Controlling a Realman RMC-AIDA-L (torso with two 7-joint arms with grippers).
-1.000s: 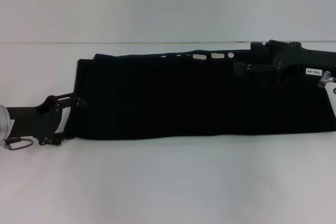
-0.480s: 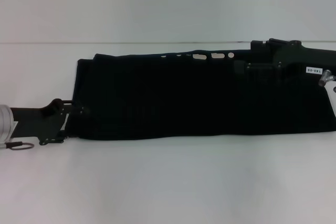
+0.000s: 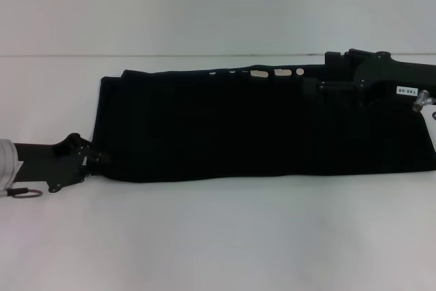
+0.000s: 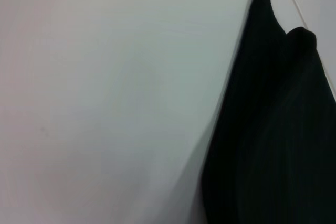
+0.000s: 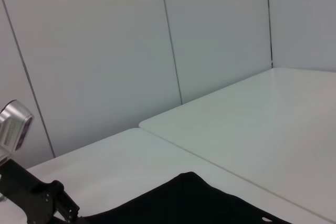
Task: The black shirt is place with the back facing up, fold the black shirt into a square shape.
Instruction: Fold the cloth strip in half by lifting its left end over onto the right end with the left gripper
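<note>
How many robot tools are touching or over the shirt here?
2. The left tool sits at the near-left corner of the black shirt; the right tool lies over its far-right part, fingers hard to make out.

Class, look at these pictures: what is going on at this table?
A two-armed robot is folding a black shirt, which lies on the white table as a long band. The left gripper is at the band's near left corner. The right gripper is over the far right part. Neither grip can be made out.
</note>
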